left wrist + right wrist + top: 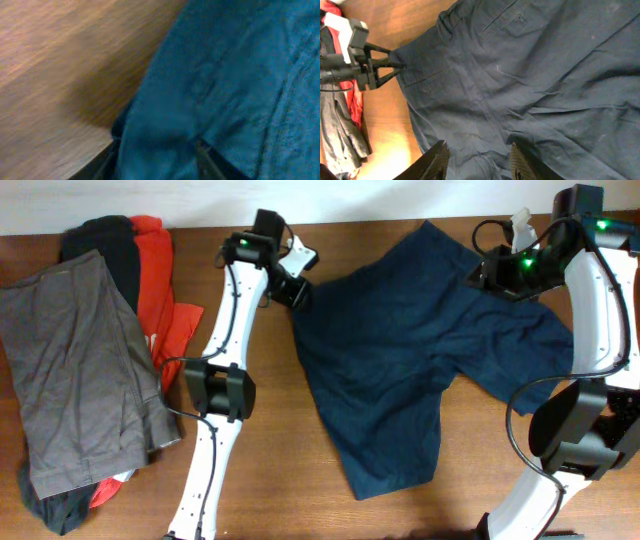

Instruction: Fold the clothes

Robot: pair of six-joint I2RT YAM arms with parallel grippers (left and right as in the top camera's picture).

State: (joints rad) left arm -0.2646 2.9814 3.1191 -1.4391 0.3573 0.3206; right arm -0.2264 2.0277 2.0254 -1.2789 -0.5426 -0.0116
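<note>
The navy shorts lie spread flat at the middle right of the table, legs toward the front. My left gripper is at their left waistband corner. In the left wrist view its fingers stand apart with navy fabric between them, so it is open. The right wrist view shows it touching that corner. My right gripper hovers open over the shorts' far right part, and its fingers are above wrinkled fabric.
Grey shorts lie at the far left on top of a red-orange top and a black garment. A strip of bare wood separates this pile from the navy shorts. A white part of my right gripper shows at the back right.
</note>
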